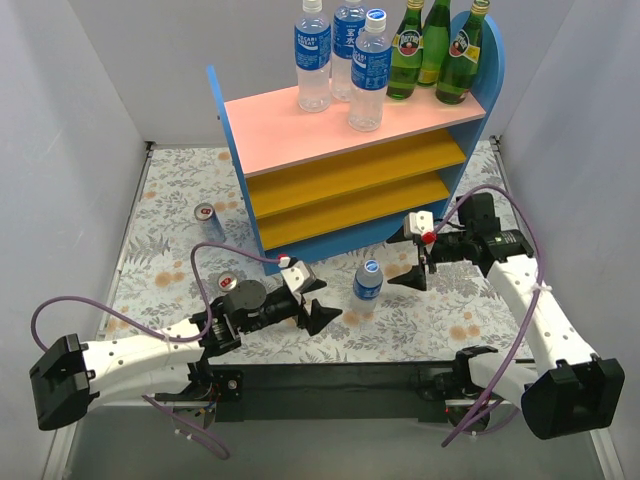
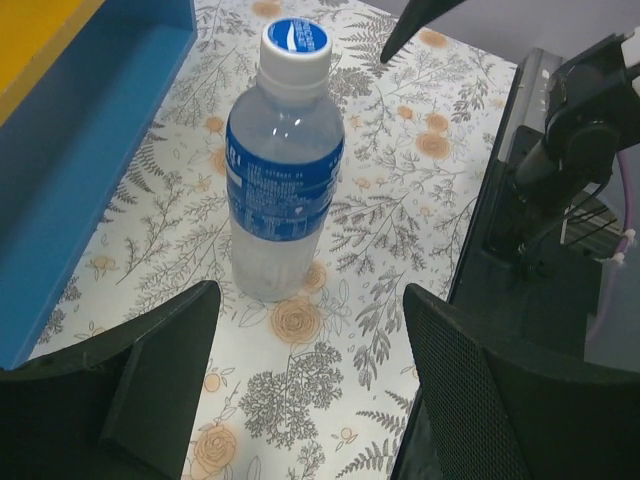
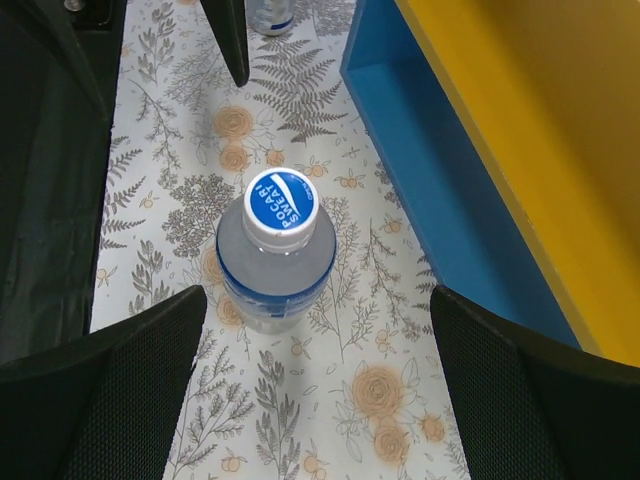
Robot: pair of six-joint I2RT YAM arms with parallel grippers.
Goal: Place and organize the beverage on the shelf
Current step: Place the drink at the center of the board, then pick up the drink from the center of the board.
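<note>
Bottle [image 1: 368, 279] flanked by left end effector [image 1: 319, 304], right end effector [image 1: 413, 252] — both spread, nothing held; toppled if clipped sideways.

Shelf [image 1: 300, 125] blue sides, pink top, yellow boards; tablecloth [image 1: 420, 322] grey-orange floral; bottle [image 1: 368, 282] blue-capped

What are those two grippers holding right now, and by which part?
Nothing. The left gripper and the right gripper are both open; the clear plastic bottle stands on the table between them, free of both.
</note>
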